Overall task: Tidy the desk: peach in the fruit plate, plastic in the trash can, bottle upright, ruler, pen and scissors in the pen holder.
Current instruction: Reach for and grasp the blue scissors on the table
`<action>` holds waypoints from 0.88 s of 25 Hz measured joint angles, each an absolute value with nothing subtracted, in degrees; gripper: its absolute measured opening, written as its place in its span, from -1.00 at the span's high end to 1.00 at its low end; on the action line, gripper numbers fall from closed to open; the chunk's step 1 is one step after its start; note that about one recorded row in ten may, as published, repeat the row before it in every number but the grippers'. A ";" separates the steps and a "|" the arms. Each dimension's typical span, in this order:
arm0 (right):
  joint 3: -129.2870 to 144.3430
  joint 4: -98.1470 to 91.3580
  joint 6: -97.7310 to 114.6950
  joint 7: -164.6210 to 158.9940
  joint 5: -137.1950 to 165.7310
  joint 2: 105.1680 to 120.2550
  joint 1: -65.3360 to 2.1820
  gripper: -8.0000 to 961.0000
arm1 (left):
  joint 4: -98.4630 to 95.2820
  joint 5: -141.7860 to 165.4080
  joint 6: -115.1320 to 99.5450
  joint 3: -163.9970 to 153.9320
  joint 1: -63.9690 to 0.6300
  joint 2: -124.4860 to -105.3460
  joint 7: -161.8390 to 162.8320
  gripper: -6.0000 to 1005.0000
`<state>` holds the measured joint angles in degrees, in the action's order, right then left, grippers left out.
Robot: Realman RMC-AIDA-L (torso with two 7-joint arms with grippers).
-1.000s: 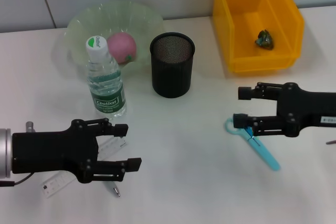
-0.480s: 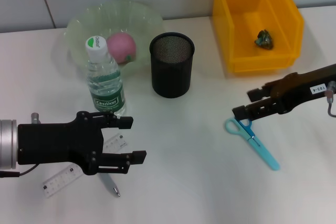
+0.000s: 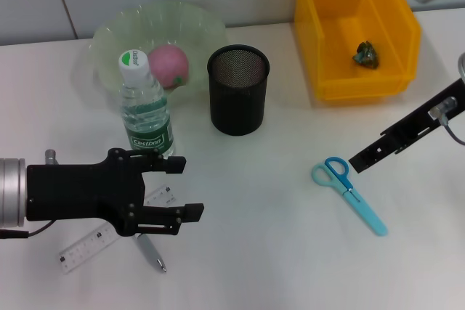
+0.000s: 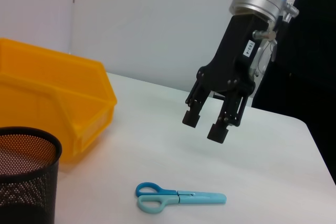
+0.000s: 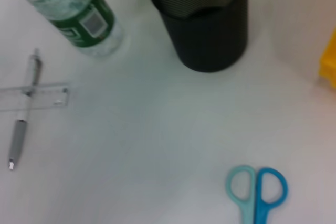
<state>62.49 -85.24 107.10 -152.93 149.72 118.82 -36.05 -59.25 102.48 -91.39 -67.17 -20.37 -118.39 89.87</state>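
Note:
The blue scissors [image 3: 350,194] [image 4: 178,199] [image 5: 257,195] lie flat on the table at the right. My right gripper [image 3: 361,159] [image 4: 203,126] hangs tilted above them, open and holding nothing. My left gripper [image 3: 180,189] is open low over the clear ruler [image 3: 86,247] [image 5: 31,98] and the pen [image 3: 151,252] [image 5: 23,124], which cross each other. The bottle [image 3: 145,117] [image 5: 73,9] stands upright. A pink peach [image 3: 171,65] rests in the green fruit plate [image 3: 200,23]. The crumpled plastic [image 3: 365,54] lies in the yellow trash can [image 3: 396,34]. Between plate and can stands the black mesh pen holder [image 3: 238,90] [image 5: 202,19].
A wall runs behind the table's far edge. The yellow trash can [image 4: 47,98] stands close beside the pen holder [image 4: 26,177] in the left wrist view.
My right gripper has moved down and to the right, away from the scissors, which stay on the table, slightly shifted. The left gripper has edged a little to the right over the ruler.

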 joint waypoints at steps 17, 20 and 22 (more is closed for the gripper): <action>67.91 -68.40 102.26 -158.63 156.52 119.14 -44.34 -0.65 | -59.47 102.57 -91.43 -67.54 -20.39 -118.38 89.91 -0.62; 67.94 -66.06 100.64 -158.63 156.53 119.16 -45.16 -0.65 | -59.56 102.57 -91.74 -67.59 -20.39 -118.46 89.91 -0.62; 68.18 -64.47 99.66 -158.65 156.56 119.17 -45.61 -0.65 | -59.49 102.57 -91.75 -67.59 -20.42 -118.47 89.91 -0.62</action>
